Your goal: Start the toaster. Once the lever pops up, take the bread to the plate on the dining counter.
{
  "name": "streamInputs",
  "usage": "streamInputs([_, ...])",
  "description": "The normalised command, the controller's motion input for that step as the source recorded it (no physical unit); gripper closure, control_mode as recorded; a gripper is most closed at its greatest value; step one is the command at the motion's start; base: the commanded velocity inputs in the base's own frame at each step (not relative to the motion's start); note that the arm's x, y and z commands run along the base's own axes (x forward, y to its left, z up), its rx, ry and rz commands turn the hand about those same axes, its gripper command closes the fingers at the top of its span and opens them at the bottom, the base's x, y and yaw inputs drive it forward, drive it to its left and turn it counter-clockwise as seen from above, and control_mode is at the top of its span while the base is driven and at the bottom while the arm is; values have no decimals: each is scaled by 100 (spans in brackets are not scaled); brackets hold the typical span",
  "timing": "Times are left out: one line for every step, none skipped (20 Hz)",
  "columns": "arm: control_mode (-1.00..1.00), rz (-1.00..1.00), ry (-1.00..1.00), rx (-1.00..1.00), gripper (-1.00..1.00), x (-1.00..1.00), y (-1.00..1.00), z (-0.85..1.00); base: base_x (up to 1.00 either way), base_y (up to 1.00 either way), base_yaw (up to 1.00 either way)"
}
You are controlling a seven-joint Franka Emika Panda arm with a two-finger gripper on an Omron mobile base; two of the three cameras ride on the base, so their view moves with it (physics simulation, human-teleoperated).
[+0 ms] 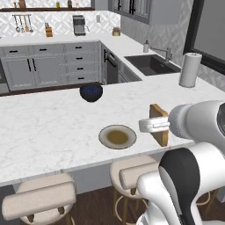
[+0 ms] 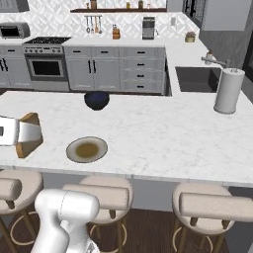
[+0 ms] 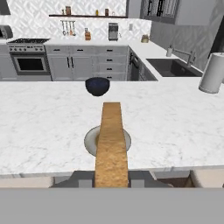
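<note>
My gripper point(image 1: 154, 125) is shut on the bread point(image 1: 159, 125), a golden-tan slice with a brown crust, held on edge. In the hand view the bread point(image 3: 111, 140) runs up the middle from between the dark fingers point(image 3: 142, 178), covering the middle of the plate point(image 3: 92, 142). The round plate point(image 1: 117, 136) with its brownish centre lies near the front edge of the marble dining counter point(image 1: 52, 123). The bread point(image 2: 28, 134) hangs above the counter's near edge, short of the plate point(image 2: 87, 149) on my side. The toaster is out of view.
A dark blue-black bowl point(image 1: 91, 92) sits on the counter beyond the plate. A paper towel roll point(image 2: 229, 91) stands at the far right, with the sink point(image 2: 197, 79) behind it. Padded stools point(image 2: 101, 195) line the counter's near side.
</note>
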Motion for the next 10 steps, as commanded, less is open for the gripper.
streamInputs([-100, 0, 0, 0, 100, 0, 0, 0, 0, 0, 0])
streamInputs([-100, 0, 0, 0, 100, 0, 0, 0, 0, 0, 0])
streamInputs([-100, 0, 0, 0, 100, 0, 0, 0, 0, 0, 0])
streamInputs([-100, 0, 0, 0, 100, 0, 0, 0, 0, 0, 0])
streamInputs([-100, 0, 0, 0, 100, 0, 0, 0, 0, 0, 0])
streamInputs([-100, 0, 0, 0, 100, 0, 0, 0, 0, 0, 0])
streamInputs([-100, 0, 0, 0, 100, 0, 0, 0, 0, 0, 0])
streamInputs([-100, 0, 0, 0, 100, -4, 0, 0, 0, 0, 0])
streamInputs([-100, 2, -12, -5, 100, -47, 0, -1, 0, 0, 0])
streamInputs([-100, 0, -1, 0, 100, -13, -25, 0, 0, 0, 0])
